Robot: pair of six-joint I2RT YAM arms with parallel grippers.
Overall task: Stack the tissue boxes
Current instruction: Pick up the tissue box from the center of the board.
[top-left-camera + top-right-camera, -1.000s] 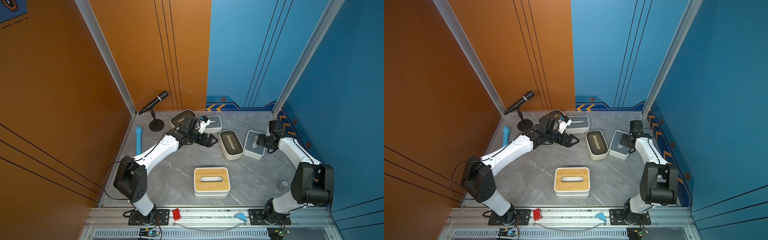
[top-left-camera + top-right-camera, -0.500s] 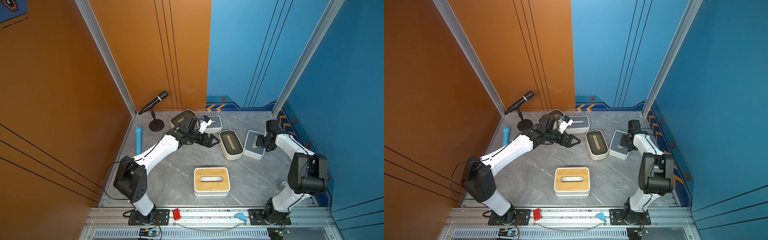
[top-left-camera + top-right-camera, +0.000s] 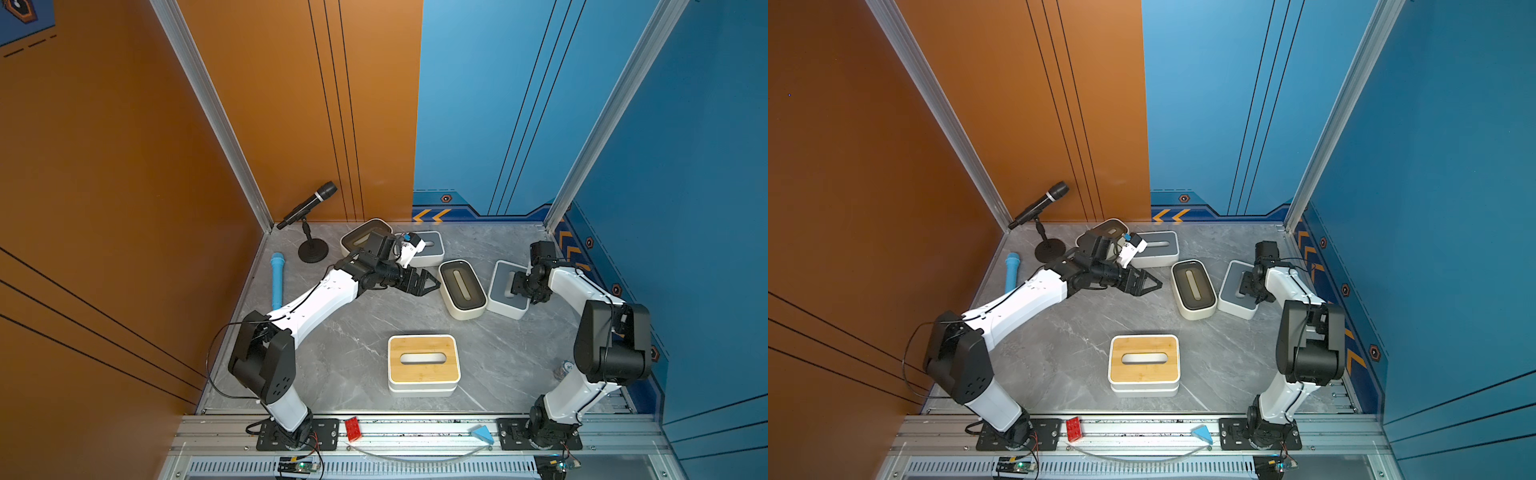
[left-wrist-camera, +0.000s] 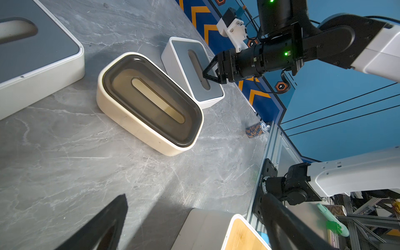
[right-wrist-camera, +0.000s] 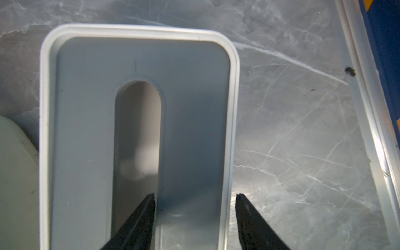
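My right gripper [image 5: 194,194] is open over a grey-lidded tissue box [image 3: 500,279] at the right of the table. One finger is in the lid's oval slot and the other stands just outside the box's long wall, a narrow gap showing. A cream box with a brown translucent lid [image 3: 461,286] lies beside it, and my left gripper [image 3: 430,284] hovers open and empty near that box's left side. A bamboo-lidded box [image 3: 423,357] sits on top of another white box [image 3: 422,389] at the front centre. A second grey-lidded box [image 3: 430,248] and a second brown-lidded box [image 3: 360,232] lie at the back, partly hidden by my left wrist.
A microphone on a stand [image 3: 308,203] and a blue cylinder [image 3: 277,279] are at the back left. A small patterned can [image 4: 255,131] lies near the right arm's base. A red brick [image 3: 353,428] and a blue wedge [image 3: 482,434] rest on the front rail.
My right gripper's jaws have narrowed around the grey box's lid strip and wall, and the right arm's elbow has shifted toward the back of the table. The left arm has hardly moved.
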